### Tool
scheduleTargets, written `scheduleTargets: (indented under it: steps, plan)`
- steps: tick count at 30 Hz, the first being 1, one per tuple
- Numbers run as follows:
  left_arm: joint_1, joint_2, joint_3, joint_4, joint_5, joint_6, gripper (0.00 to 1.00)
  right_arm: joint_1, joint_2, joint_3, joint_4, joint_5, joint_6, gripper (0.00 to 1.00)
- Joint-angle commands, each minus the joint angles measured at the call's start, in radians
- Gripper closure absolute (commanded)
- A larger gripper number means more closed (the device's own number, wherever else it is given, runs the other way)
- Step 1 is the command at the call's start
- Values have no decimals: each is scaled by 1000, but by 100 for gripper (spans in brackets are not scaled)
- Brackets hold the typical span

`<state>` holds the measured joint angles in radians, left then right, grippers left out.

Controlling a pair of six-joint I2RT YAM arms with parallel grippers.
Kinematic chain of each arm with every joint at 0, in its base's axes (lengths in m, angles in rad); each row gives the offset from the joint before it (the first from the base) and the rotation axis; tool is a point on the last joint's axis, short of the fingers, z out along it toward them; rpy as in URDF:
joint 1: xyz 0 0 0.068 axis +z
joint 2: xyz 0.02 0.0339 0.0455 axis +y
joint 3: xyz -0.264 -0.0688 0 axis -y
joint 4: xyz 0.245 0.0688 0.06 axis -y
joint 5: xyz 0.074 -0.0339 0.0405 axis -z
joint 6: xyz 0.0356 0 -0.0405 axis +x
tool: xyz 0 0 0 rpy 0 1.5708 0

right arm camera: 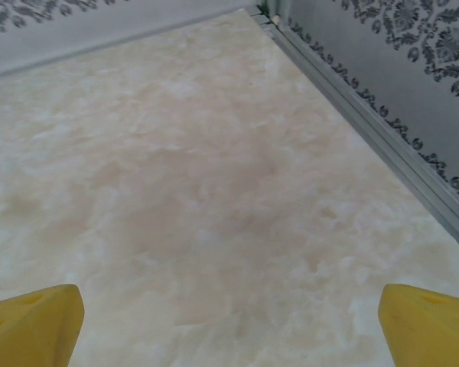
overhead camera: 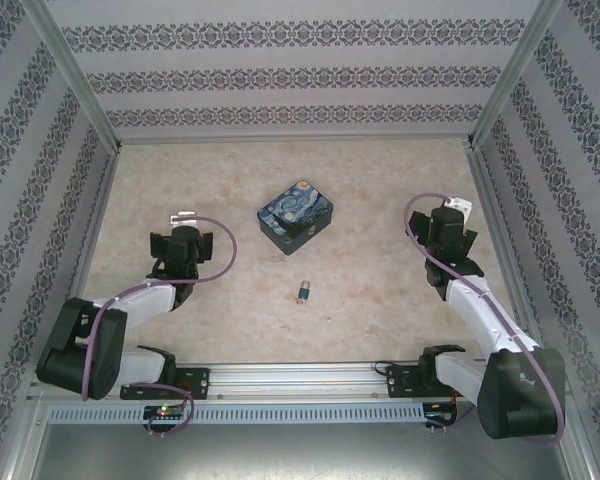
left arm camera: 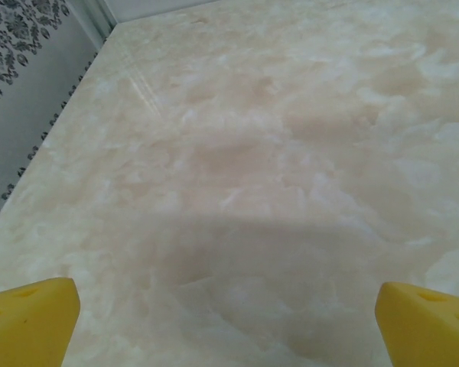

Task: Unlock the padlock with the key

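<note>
Padlock (overhead camera: pixel 305 291) lay loose on table (overhead camera: pixel 380 190), nothing gripped.
It sat approx. centre, just nearer than the starry tin (overhead camera: pixel 296 216), not touching it. L gripper (left arm camera: pixel 229 332) was well to its left, R gripper (right arm camera: pixel 229 332) well to its right; both had yellow fingers (left arm camera: pixel 30 321) spread wide, empty.

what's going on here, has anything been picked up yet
Nothing is held so far. The left pincer and right pincer are both open over bare table, one on each side. The small blue padlock lies untouched between the arms, just nearer than the starry-night tin.
</note>
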<state>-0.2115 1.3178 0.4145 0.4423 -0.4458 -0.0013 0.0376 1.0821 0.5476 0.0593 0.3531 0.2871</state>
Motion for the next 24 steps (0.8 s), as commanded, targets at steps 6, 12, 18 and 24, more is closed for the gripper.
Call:
scheduleTargets:
  steps: [6,12,18,24]
  plan:
    - [133,105,-50,362,175,-21,0,-39,179,-136,543,-94,-153,2]
    - [167,220,-43,454,304,-9,0,-14,390,-158,790,-233,-237,2]
    - [203,243,-3,389,401,-16,0,-21,427,-159,820,-301,-253,2]
    - [207,246,0,390,405,-18,1,-21,427,-160,823,-297,-255,2]
